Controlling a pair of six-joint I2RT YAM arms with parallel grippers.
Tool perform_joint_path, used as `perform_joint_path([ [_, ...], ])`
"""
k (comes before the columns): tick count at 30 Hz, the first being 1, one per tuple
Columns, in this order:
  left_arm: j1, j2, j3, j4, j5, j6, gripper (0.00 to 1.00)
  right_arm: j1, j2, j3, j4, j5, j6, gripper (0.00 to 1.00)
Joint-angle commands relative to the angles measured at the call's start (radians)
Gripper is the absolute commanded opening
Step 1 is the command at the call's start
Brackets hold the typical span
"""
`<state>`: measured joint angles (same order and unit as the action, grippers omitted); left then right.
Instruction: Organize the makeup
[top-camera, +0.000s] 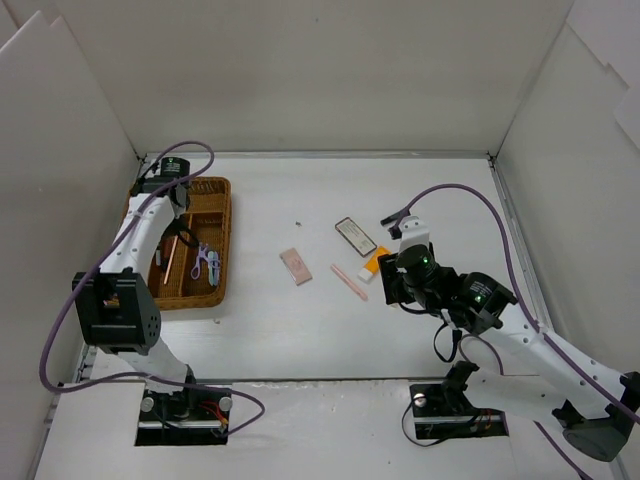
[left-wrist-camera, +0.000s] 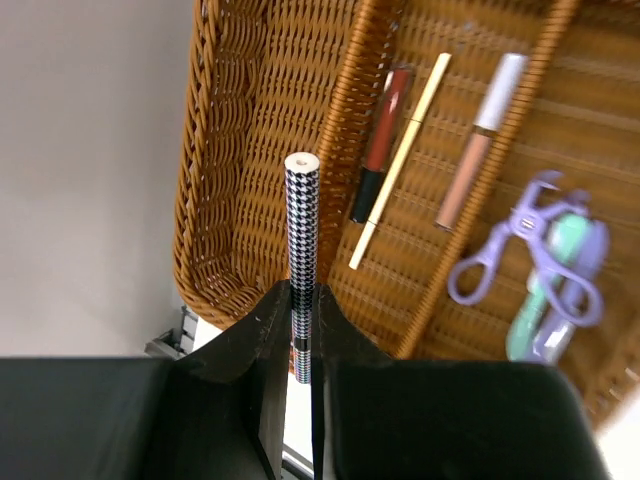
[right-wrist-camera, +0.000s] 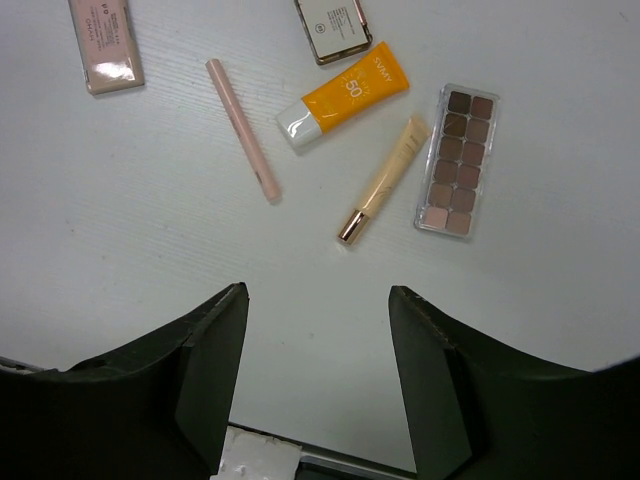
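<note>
I've got L gripper clamped on houndstooth pencil over wicker tray's edge compartment, prob. to drop it; R gripper hangs half-wide, empty, above orange tube.

Brown wicker divided tray on white table, far-left side; white panels surround table.

A robotics lab: white panels enclose a white table.

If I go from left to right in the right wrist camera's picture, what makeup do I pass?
Pink flat case → pink stick → orange tube → beige tube → brown eyeshadow palette.
</note>
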<state>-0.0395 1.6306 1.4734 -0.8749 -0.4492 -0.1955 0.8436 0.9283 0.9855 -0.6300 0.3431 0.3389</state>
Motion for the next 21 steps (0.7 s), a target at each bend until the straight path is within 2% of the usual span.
perform_joint_path([
  [1,0.044,0.040,0.033,0.057,0.016,0.116,0.00,-0.008,0.013,0.047,0.052,0.016,-0.003,0.55],
  [6,0.053,0.132,0.068,0.048,0.047,0.107,0.12,-0.011,0.012,0.041,0.052,0.023,0.006,0.56],
  [7,0.053,0.138,0.076,0.042,0.052,0.102,0.22,-0.008,0.009,0.039,0.050,0.025,0.006,0.56],
  [9,0.053,0.132,0.076,0.042,0.070,0.094,0.30,-0.005,0.010,0.035,0.052,0.030,0.006,0.56],
  [10,0.041,0.129,0.076,0.042,0.073,0.091,0.38,-0.008,0.007,0.035,0.050,0.030,0.008,0.56],
  [13,0.041,0.101,0.076,0.025,0.101,0.070,0.52,-0.008,0.003,0.028,0.050,0.033,0.009,0.56],
  [17,0.001,0.065,0.122,-0.044,0.158,-0.030,0.59,-0.008,-0.013,0.019,0.050,0.046,0.011,0.56],
  [20,-0.089,0.035,0.153,-0.076,0.263,-0.172,0.60,-0.008,-0.031,0.007,0.050,0.056,0.009,0.56],
  [21,-0.156,0.029,0.154,-0.079,0.302,-0.220,0.62,-0.009,-0.037,0.005,0.049,0.056,0.006,0.56],
])
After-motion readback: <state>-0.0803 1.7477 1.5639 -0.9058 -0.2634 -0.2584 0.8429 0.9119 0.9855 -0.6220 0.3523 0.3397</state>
